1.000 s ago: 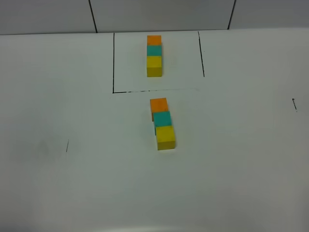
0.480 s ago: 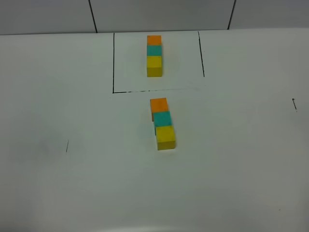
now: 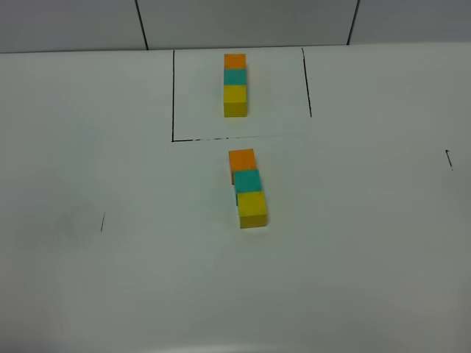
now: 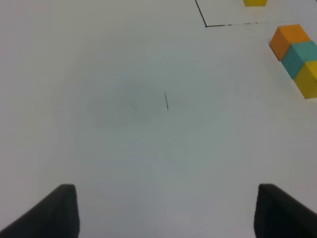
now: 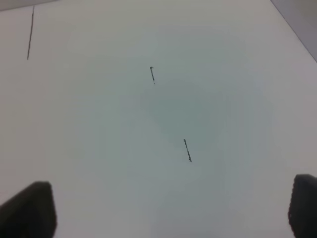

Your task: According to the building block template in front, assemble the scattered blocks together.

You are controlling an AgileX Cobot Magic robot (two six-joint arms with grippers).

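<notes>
The building block template (image 3: 235, 82), a straight orange, teal and yellow row, stands inside a thin black drawn frame (image 3: 173, 95) at the back of the white table. In front of the frame the scattered blocks touch in a slightly slanted row: orange (image 3: 242, 159), teal (image 3: 247, 180), yellow (image 3: 252, 208). The left wrist view catches the same row (image 4: 299, 57) off to one side. My left gripper (image 4: 163, 213) is open over bare table, well apart from the blocks. My right gripper (image 5: 168, 208) is open too, with only table between its fingers. Neither arm shows in the exterior high view.
Short black pen marks lie on the table at the left (image 3: 102, 221) and right (image 3: 448, 158). A grey tiled wall (image 3: 243, 22) runs behind the table's back edge. The right wrist view shows the table's edge (image 5: 292, 25) in one corner.
</notes>
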